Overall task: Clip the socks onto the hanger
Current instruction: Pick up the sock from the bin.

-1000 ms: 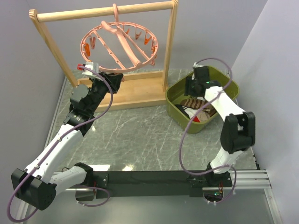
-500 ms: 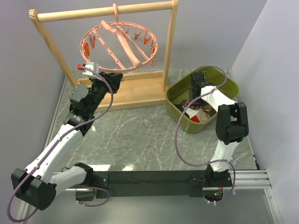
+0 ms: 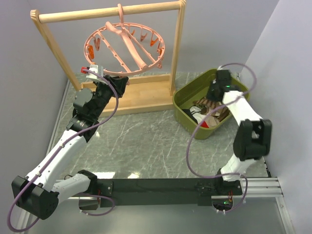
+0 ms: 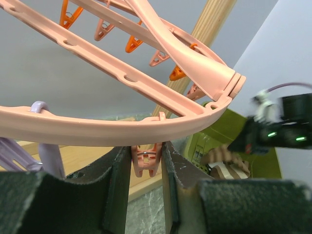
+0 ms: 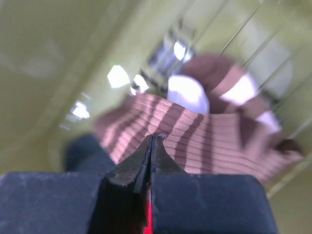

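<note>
Nearest the arm bases, the marble-patterned counter (image 3: 146,141) carries nothing the task needs.

To the right, further back, stands an olive-green bin (image 3: 181,113) holding the laundry. The right gripper (image 5: 153,138) reaches down into it. Its jaws are pressed together, with the tips meeting at the edge of a brown sock with tan stripes (image 5: 204,141). The wrist view is blurred, so it cannot be told whether a fold of knit is caught between the tips. Judgement: this is the pick-up step, and the grip should be confirmed before any lift. The sock lies inside the bin, well apart from the hanger.

At the back left, the left gripper (image 4: 145,151) is raised under the near rim of the salmon-pink ring hanger (image 4: 122,129). Its jaws are part closed on a small pink clip (image 4: 146,165) that hangs from the rim, one finger on each side. Judgement: the clip is held ready to be squeezed open so the sock can be fed in by the other arm.

The hanger hangs by its hook from the top bar of a wooden rack (image 3: 107,12), which leaves its clips free underneath. No sock is clipped to it.
</note>
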Robot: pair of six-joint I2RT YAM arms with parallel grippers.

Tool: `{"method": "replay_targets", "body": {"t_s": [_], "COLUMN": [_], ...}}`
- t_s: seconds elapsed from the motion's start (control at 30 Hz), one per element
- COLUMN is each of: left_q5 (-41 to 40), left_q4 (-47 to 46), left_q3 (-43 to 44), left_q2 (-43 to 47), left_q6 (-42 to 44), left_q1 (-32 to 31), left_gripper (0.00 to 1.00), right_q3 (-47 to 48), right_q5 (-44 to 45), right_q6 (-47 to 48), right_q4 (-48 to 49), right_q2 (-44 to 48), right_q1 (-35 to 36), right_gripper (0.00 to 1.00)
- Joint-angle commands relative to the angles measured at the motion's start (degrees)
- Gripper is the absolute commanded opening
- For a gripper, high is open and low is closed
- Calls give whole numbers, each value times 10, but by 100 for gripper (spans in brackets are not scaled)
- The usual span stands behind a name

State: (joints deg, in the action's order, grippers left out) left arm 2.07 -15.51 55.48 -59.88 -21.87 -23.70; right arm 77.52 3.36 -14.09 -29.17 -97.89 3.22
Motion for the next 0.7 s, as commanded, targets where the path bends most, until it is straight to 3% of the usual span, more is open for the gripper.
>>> {"method": "replay_targets", "body": {"t_s": [0.0, 0.67], "left_q5": [-2, 6], "left_q4": [-15, -20], "left_q3": [-2, -7], "left_q2": [10, 20], "left_q6": [7, 0], "left_q1": [-5, -19], "left_gripper": [18, 18], "right_q3": [-20, -154], "right_q5": [-102, -391], "right_q6": [-50, -180], "right_q4": [96, 273], "right_q2": [104, 227], "right_q1": [-25, -20], "right_gripper": [0, 0]}}
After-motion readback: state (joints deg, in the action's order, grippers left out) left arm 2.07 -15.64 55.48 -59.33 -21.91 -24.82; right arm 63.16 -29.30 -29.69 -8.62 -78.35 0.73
